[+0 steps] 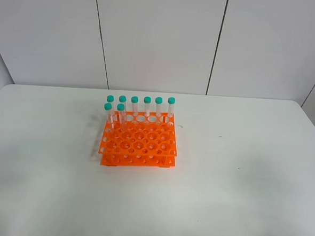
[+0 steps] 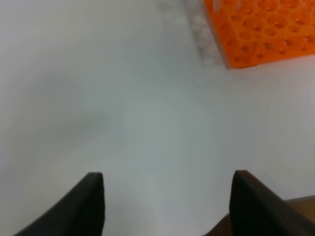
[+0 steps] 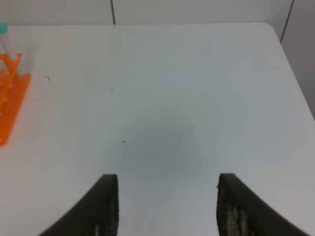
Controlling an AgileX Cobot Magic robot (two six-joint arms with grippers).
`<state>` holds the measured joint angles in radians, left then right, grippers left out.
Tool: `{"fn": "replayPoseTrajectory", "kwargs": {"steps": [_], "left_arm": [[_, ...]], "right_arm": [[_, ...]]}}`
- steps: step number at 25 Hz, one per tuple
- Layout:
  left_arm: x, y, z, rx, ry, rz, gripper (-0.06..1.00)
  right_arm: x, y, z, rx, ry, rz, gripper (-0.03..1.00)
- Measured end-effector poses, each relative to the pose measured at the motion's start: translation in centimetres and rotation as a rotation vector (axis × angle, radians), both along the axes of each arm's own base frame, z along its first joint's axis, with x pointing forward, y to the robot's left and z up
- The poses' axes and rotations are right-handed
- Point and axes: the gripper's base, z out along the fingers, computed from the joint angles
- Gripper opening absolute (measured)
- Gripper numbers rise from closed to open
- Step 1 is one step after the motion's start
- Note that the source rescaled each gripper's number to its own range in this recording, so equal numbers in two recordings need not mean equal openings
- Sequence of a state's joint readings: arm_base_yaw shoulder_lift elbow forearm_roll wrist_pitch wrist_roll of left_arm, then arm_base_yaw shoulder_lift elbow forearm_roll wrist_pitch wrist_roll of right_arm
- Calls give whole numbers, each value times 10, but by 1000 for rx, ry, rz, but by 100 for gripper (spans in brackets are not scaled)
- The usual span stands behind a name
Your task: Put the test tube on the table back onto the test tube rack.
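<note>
The test tube rack (image 1: pixel 139 142) stands on the table (image 1: pixel 239 176) slightly left of its middle, with six test tubes (image 1: pixel 146 107) upright along its back row and two more just before them at its left end.

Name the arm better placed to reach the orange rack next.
Left, probably: the test tube rack fills a corner of its wrist view, while the right wrist view catches only the rack's edge. Both the left pincer and right pincer are open and empty.
</note>
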<state>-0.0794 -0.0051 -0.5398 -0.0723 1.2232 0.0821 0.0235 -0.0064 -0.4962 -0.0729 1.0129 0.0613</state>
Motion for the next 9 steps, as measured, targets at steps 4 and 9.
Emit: {"fn": "replayPoseTrajectory", "kwargs": {"steps": [4,9], "left_arm": [[0,0,0,0,0,0,46],[0,0,0,0,0,0,46]], "right_arm": [[0,0,0,0,0,0,59],[0,0,0,0,0,0,59]]}}
